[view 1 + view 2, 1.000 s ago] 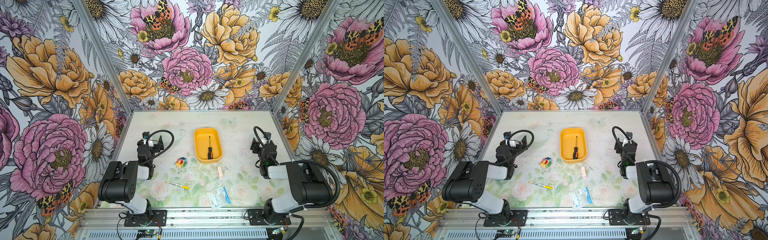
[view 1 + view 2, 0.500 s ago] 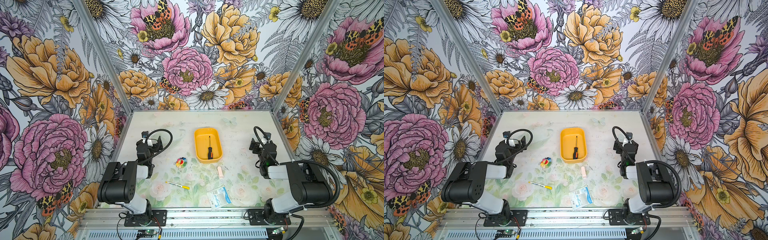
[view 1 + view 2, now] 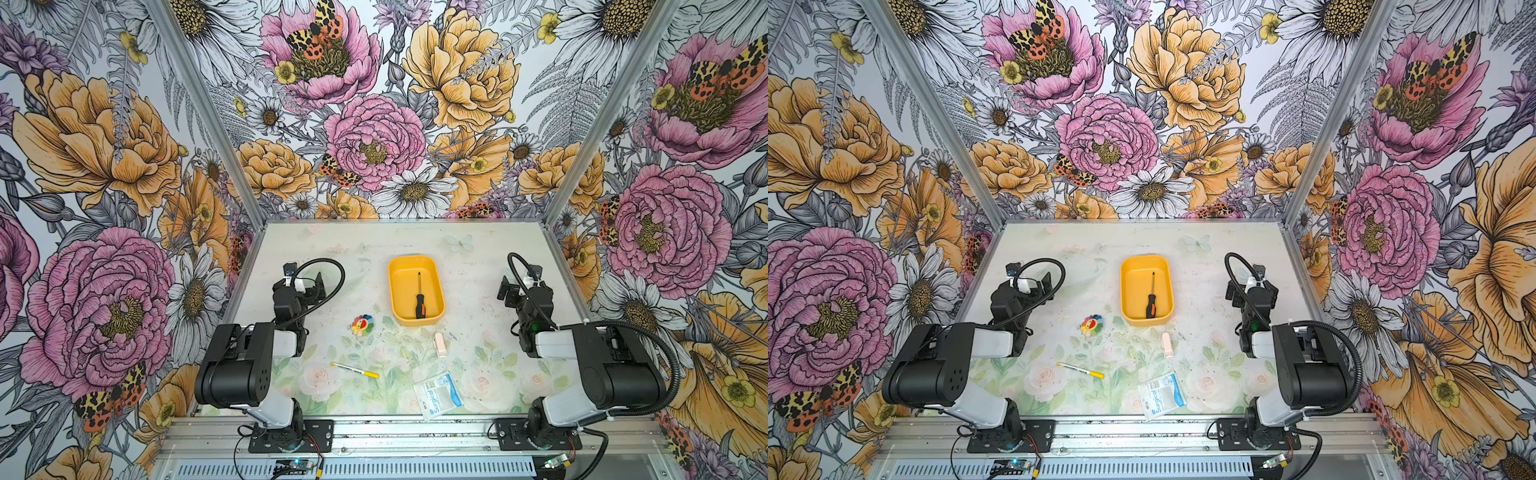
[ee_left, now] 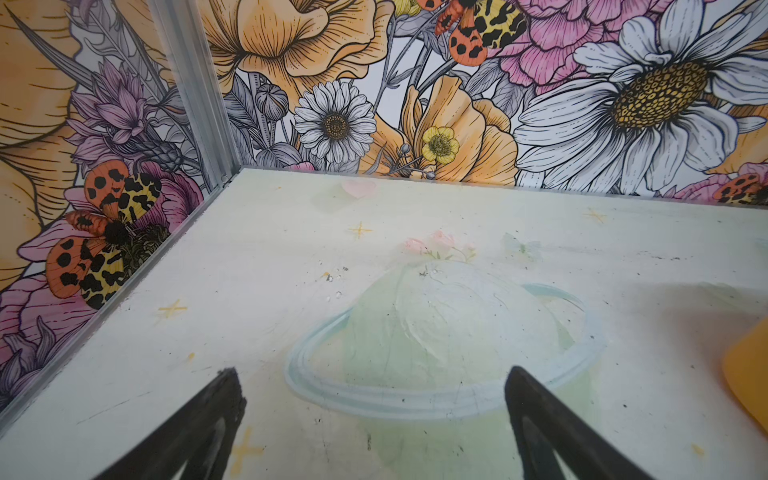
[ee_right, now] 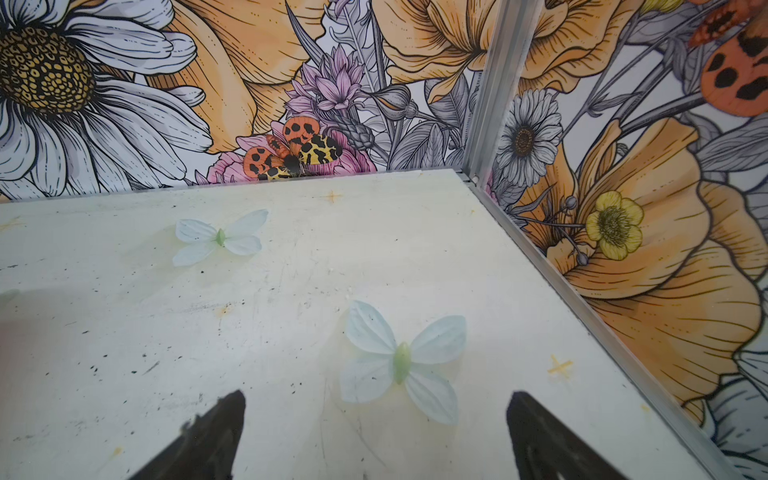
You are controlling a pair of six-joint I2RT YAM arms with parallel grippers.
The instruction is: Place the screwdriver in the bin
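The screwdriver [image 3: 419,296] lies in the bin [image 3: 399,266], centre frame, well left of the right gripper [image 3: 508,290]. That gripper and the left gripper [image 4: 374,376] both stand spread, empty.

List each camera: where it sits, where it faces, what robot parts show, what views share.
Top views: high over front rail, looking down and back; left arm, right arm, bin holding screwdriver.
Left wrist: on left arm, facing back-left corner past open left end effector.
Right wrist: on right arm, facing back-right corner past open right end effector.
Shared: left wrist and top views both show the bin.
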